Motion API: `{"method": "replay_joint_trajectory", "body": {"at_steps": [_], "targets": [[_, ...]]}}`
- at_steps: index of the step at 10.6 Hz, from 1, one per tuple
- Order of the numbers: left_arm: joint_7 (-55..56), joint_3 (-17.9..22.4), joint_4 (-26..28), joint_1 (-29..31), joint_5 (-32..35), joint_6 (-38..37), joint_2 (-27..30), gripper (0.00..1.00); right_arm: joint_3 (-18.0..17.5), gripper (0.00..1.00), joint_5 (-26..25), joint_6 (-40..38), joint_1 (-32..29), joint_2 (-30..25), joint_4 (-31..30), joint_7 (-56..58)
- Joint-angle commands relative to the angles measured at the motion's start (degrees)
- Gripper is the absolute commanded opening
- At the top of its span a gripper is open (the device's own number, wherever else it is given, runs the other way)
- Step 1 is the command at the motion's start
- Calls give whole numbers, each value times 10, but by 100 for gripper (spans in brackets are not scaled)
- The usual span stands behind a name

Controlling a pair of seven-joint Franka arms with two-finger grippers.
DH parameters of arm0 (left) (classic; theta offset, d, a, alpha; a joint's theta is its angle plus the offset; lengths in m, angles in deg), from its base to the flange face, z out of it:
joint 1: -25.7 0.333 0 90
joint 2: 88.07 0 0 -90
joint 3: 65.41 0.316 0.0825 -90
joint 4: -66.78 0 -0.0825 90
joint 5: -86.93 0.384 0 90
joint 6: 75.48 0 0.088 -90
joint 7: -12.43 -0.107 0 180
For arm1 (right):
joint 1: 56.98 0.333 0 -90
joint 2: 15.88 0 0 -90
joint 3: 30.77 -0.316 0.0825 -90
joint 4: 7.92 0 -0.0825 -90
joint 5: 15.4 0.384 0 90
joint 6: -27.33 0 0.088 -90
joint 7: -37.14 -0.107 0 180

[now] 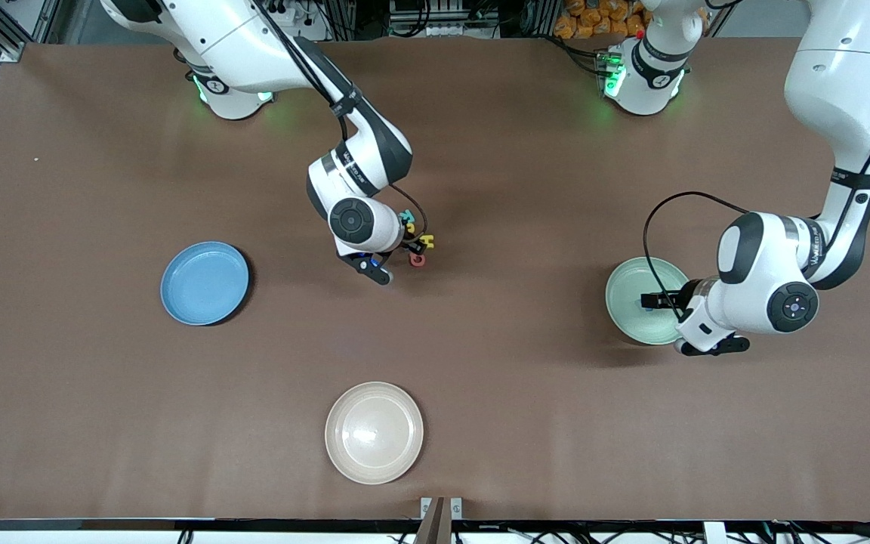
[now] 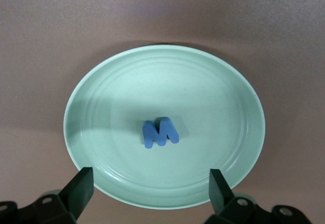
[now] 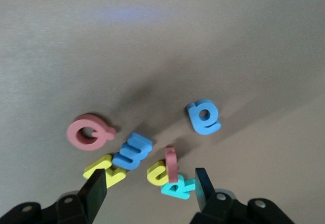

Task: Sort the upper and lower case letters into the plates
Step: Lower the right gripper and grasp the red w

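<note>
A blue letter M (image 2: pixel 160 132) lies in the middle of the mint green plate (image 2: pixel 213 87), (image 1: pixel 627 317). My left gripper (image 2: pixel 150 188), (image 1: pixel 654 301) hangs open over that plate, holding nothing. The other letters lie in a loose pile (image 1: pixel 418 243) on the table: a red Q (image 3: pixel 89 131), a blue w (image 3: pixel 132 151), a blue a (image 3: pixel 204 117), two yellow ones (image 3: pixel 104 170), a teal R (image 3: pixel 179 187) and a red one standing on edge (image 3: pixel 171 164). My right gripper (image 3: pixel 149 189), (image 1: pixel 377 270) is low over the pile, open, fingers either side of the yellow, red and teal letters. The light blue plate (image 1: pixel 205 282) holds nothing.
A beige plate (image 1: pixel 374 431) sits near the table's front edge, nearer the front camera than the letter pile. The blue plate is toward the right arm's end of the table, the mint plate toward the left arm's end.
</note>
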Motion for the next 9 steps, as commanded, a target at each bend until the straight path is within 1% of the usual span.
{"method": "replay_joint_trajectory", "body": {"at_steps": [1,3,4,5,6,7,9], "targets": [[-2,-5,0,5,11,-3,3,100,4,79,4,28,9,0,-18,-6],[-3,-5,0,5,11,-3,2,100,4,73,4,28,10,0,-21,-2],[-3,-5,0,5,11,-3,1,100,4,68,4,28,10,0,-21,-2],[-3,-5,0,5,11,-3,1,100,4,65,4,28,10,0,-22,-2],[-3,-5,0,5,11,-3,0,100,4,57,4,29,10,0,-23,-2],[-3,-5,0,5,11,-3,0,100,4,44,4,29,10,0,-24,-2],[2,-5,-3,4,6,-3,1,100,4,16,4,29,15,0,-24,-2]]}}
